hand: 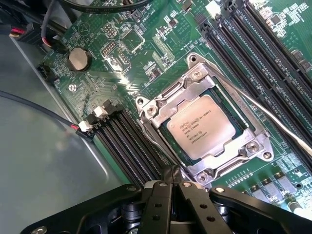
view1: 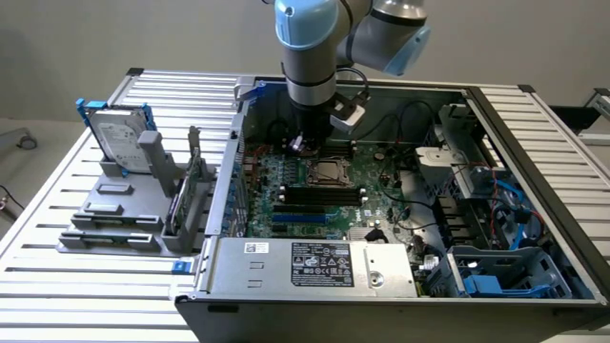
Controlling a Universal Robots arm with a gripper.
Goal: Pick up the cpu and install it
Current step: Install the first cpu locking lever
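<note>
hovering pressed together and empty, the hand point(hand: 171, 173) is near the cpu point(hand: 204, 127) in its socket point(hand: 161, 105)

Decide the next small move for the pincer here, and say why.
Probably a short, straight lift clear of the board. The cpu already lies flat inside the socket frame, and the pincer is shut and empty, close by that frame, so there seems nothing left to carry.
</note>
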